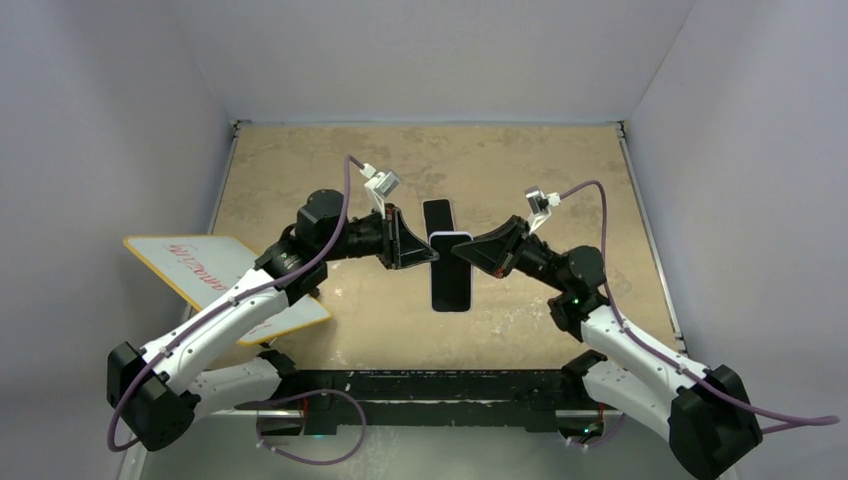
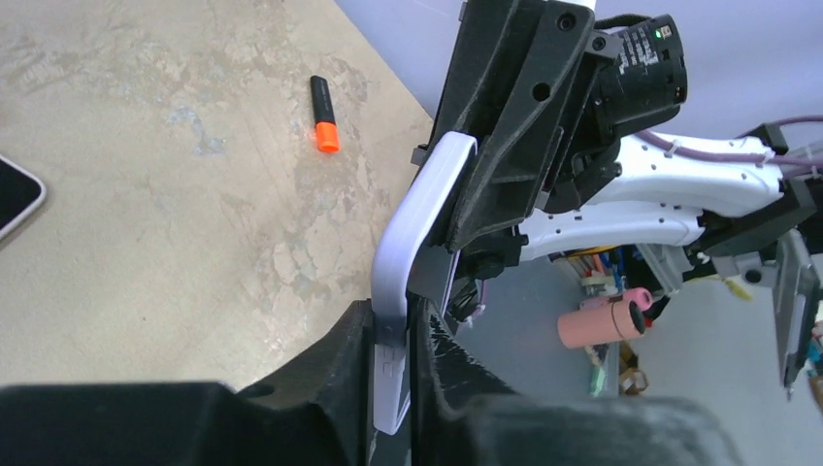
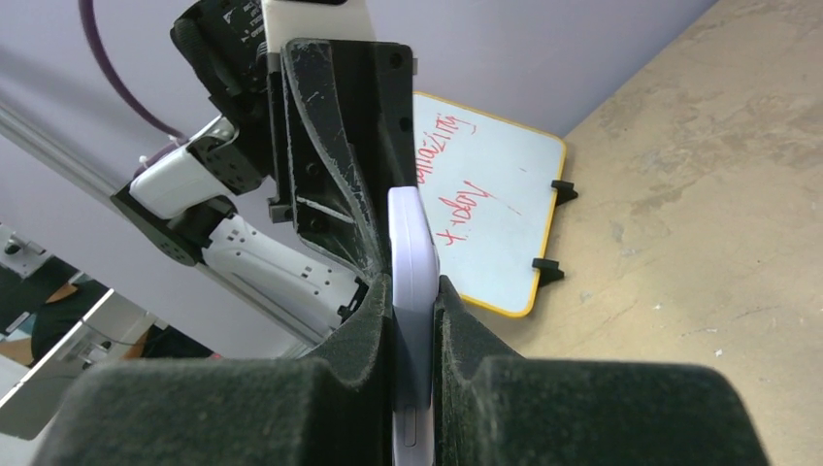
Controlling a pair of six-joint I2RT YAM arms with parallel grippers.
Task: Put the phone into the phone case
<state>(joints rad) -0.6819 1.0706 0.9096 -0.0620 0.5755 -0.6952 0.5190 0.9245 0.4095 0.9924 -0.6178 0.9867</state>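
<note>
A lavender phone case [image 1: 451, 272] with a dark face is held flat above the table's middle by both grippers. My left gripper [image 1: 430, 253] is shut on its left edge; in the left wrist view [image 2: 393, 335] the case's pale rim [image 2: 408, 223] runs up from between the fingers and looks bent. My right gripper [image 1: 472, 254] is shut on its right edge; in the right wrist view [image 3: 415, 291] the case [image 3: 412, 243] stands edge-on between the pads. A black phone [image 1: 437, 215] lies flat on the table just beyond, also at the left edge of the left wrist view [image 2: 15, 199]. I cannot tell what fills the case.
A yellow-framed whiteboard [image 1: 215, 275] with red writing lies at the table's left edge, also in the right wrist view [image 3: 485, 204]. A black and orange marker [image 2: 324, 116] lies on the table. White walls close the table on three sides.
</note>
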